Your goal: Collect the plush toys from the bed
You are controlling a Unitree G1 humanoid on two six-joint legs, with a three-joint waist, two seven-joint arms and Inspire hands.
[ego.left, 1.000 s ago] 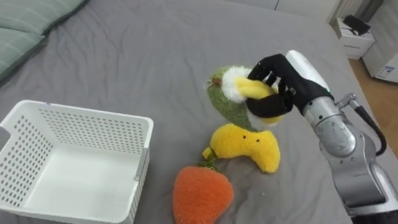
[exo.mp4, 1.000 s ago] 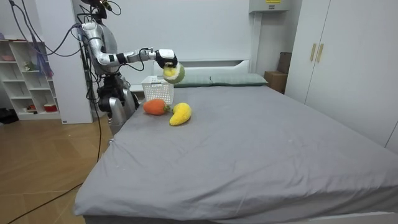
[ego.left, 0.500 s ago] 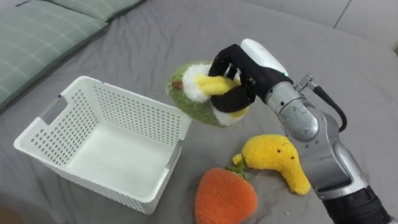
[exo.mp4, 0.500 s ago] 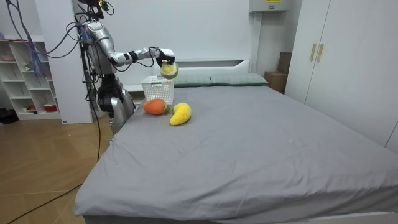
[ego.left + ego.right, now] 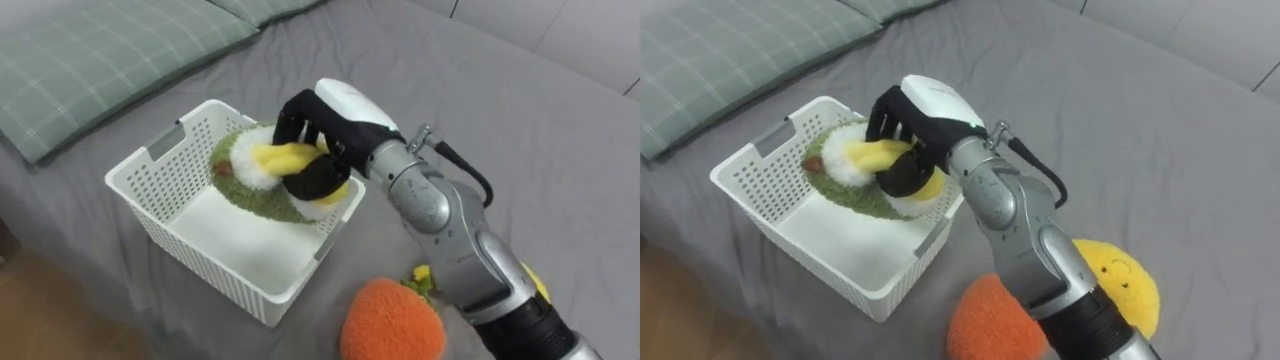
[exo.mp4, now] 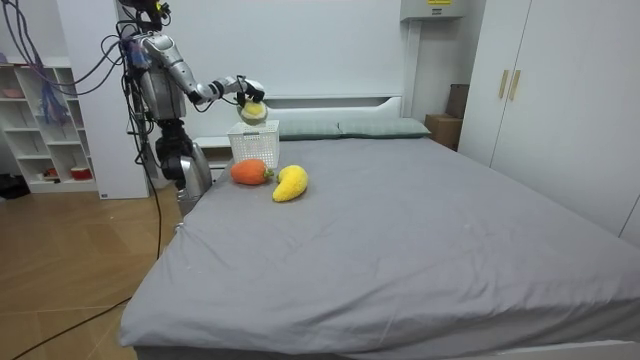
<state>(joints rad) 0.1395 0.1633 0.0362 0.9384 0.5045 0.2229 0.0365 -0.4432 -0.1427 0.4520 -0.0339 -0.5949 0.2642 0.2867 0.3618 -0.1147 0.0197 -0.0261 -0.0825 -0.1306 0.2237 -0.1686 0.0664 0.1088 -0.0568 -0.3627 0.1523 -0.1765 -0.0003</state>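
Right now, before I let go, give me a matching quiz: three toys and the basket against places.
1 green plush toy
2 orange plush toy
3 yellow plush toy
4 white basket

a beside the pillow
b on the bed, nearest the robot
c held in the right hand, over the basket
d on the bed, partly behind the right arm

Pairs: 1-c, 2-b, 3-d, 4-a
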